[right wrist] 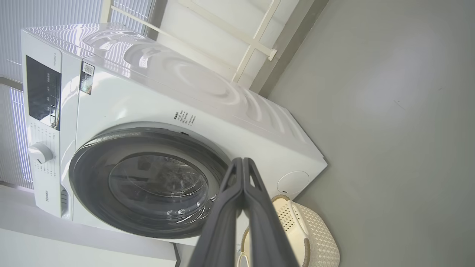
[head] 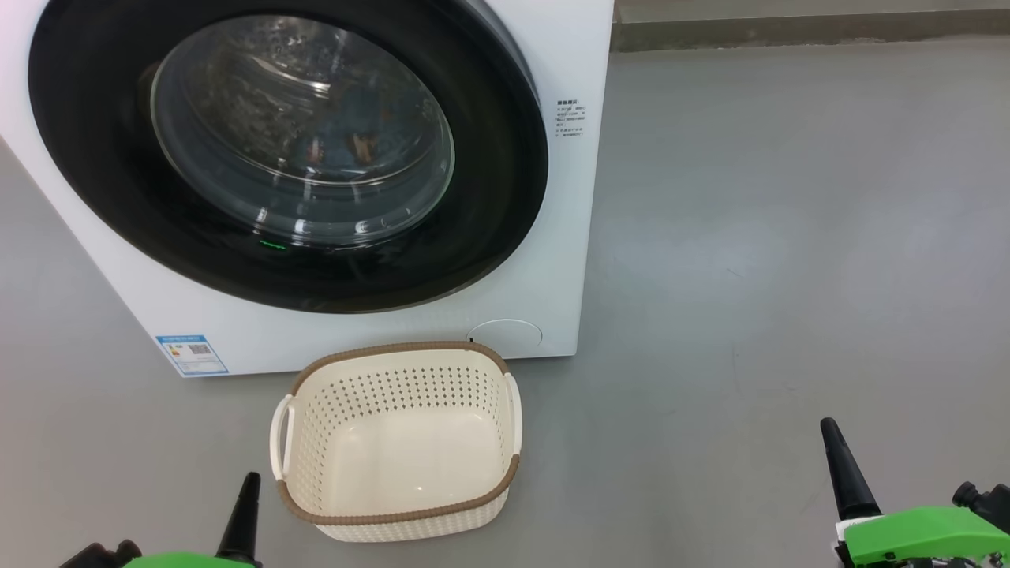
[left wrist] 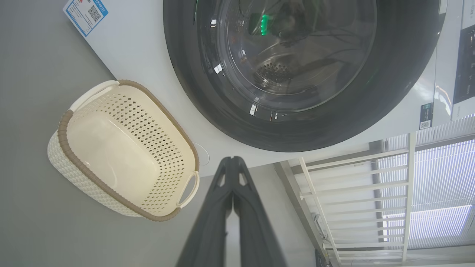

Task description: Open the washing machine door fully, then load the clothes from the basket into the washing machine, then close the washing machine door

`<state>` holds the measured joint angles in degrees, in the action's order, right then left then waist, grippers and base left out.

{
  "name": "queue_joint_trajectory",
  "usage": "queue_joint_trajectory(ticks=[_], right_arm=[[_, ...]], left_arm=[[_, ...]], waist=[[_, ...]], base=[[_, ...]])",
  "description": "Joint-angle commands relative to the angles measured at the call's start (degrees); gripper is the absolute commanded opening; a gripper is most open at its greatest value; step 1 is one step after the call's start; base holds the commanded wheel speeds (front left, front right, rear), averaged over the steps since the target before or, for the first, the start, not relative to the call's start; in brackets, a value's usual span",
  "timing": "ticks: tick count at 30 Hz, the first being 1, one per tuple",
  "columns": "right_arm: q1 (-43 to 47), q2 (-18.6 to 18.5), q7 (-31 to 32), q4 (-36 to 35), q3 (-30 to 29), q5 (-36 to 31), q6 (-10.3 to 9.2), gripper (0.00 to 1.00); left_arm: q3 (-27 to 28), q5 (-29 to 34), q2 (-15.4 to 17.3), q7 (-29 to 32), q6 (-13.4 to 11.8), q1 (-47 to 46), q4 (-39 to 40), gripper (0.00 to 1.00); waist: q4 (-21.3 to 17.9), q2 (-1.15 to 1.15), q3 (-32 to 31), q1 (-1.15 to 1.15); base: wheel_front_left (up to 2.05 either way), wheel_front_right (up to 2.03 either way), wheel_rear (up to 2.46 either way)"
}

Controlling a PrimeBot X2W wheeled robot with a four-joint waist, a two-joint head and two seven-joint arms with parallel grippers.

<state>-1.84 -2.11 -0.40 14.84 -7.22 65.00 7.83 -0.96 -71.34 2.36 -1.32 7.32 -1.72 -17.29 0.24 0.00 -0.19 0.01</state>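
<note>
Glossy black rims the washing machine door (head: 304, 130), which fills the upper left of the head view and sits shut, flat against the white front of the washing machine (head: 556, 260). Behind its bulging glass, dim blue and orange-brown patches (head: 347, 148) show near the centre, too broken by reflections to tell what they are. A blue label (head: 192, 355) sits at the machine's lower left corner and a round cover (head: 505, 333) at its lower right.

Just below the door, at the lower centre of the frame, the basket (head: 398, 349) stands upright on the grey floor (head: 789, 237), mouth upward, its smooth bottom catching the light. Its far rim lies close against the machine's lower edge; I cannot tell whether they touch.

At the lower left, the left gripper (head: 251, 483) points up the frame just beside the basket's near corner, apart from it. Its wrist view shows both dark fingers pressed together with nothing between them. The right gripper (head: 828, 432) rises at the lower right over bare floor, well apart from the basket, above a green housing (head: 923, 530). Its fingers also meet along their length and hold nothing. The right wrist view takes in the machine's dark control panel (right wrist: 43, 96) and knob (right wrist: 40, 152).
</note>
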Motion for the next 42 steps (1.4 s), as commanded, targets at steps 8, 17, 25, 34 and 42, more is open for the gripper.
queue_joint_trajectory(ticks=[8,17,25,34,42], right_arm=[[-3.1,-0.6,1.7,-1.2,0.8,6.1,-0.25,0.0],[-3.5,-0.7,3.2,-1.1,0.7,12.3,-0.28,0.0],[-3.8,-0.7,4.6,-1.0,0.7,17.8,-0.3,0.0],[-4.2,-0.7,6.3,-0.9,0.7,24.6,-0.33,0.0],[-4.3,-0.8,6.9,-0.8,0.7,27.2,-0.34,0.0]], left_arm=[[2.6,-5.1,1.1,1.6,0.1,-3.2,2.0,0.0],[3.7,-10.0,1.2,3.2,0.1,-3.6,2.4,0.0],[4.7,-14.3,1.3,4.6,0.1,-3.9,2.7,0.0],[5.9,-19.7,1.3,6.3,0.2,-4.2,3.1,0.0],[6.5,-21.7,1.3,7.0,0.2,-4.4,3.3,0.0]], waist=[[0.0,0.0,0.1,0.0],[-0.1,0.0,0.2,0.0],[-0.2,0.0,0.2,0.0],[-0.2,0.0,0.3,0.0],[-0.2,0.0,0.4,0.0]], base=[[0.0,0.0,0.0],[0.0,0.0,0.0],[0.0,0.0,0.0],[0.0,0.0,0.0],[0.0,0.0,0.0]])
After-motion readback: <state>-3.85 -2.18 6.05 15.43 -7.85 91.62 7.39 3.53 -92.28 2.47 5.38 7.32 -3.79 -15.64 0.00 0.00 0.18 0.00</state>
